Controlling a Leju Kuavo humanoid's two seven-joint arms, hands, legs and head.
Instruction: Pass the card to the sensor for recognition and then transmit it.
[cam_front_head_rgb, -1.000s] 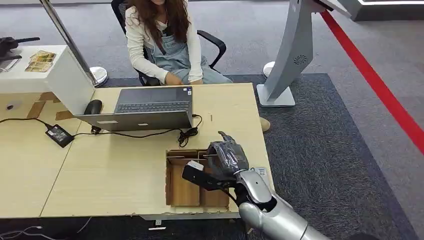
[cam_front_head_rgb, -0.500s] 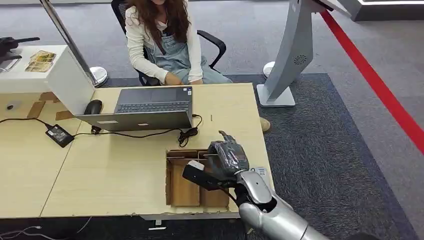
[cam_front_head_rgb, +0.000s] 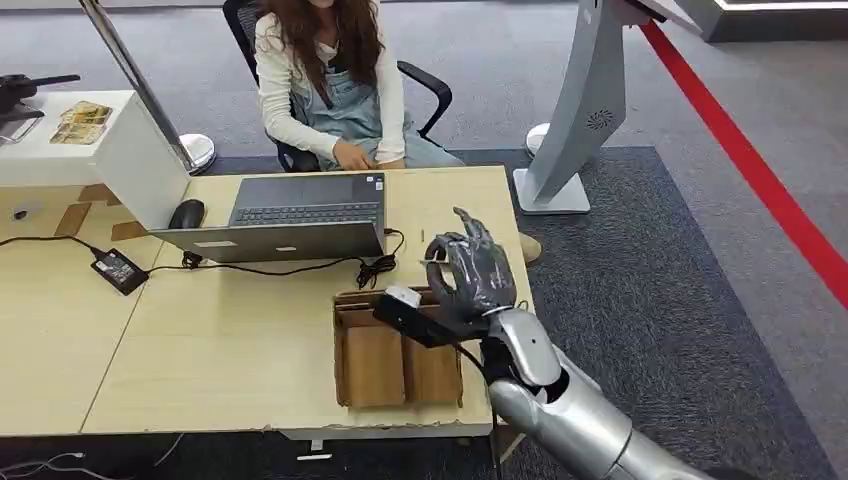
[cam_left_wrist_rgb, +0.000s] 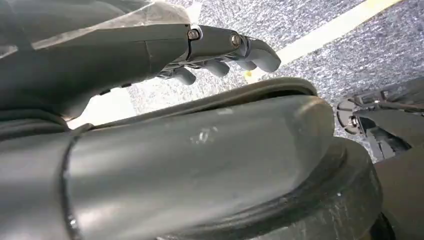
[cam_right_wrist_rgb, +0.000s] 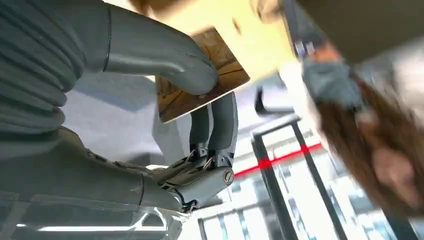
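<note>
- The right hand (cam_front_head_rgb: 470, 270) pinches the card (cam_right_wrist_rgb: 200, 75) between thumb and fingers above the cardboard tray (cam_front_head_rgb: 398, 365) — a thin hold, so tilting could let it slip.
- Swinging out might clip the laptop (cam_front_head_rgb: 285, 215).
- The left hand (cam_left_wrist_rgb: 220, 50) hangs loosely curled, holding nothing.

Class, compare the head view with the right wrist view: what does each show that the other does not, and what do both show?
Head view alone: the cardboard box and the silver right arm. Right wrist view alone: the card pinched between the thumb and the fingers, its brown patterned face showing. Both: the right hand and, blurred in the wrist view, the wooden table, part of the laptop and the seated person.
</note>
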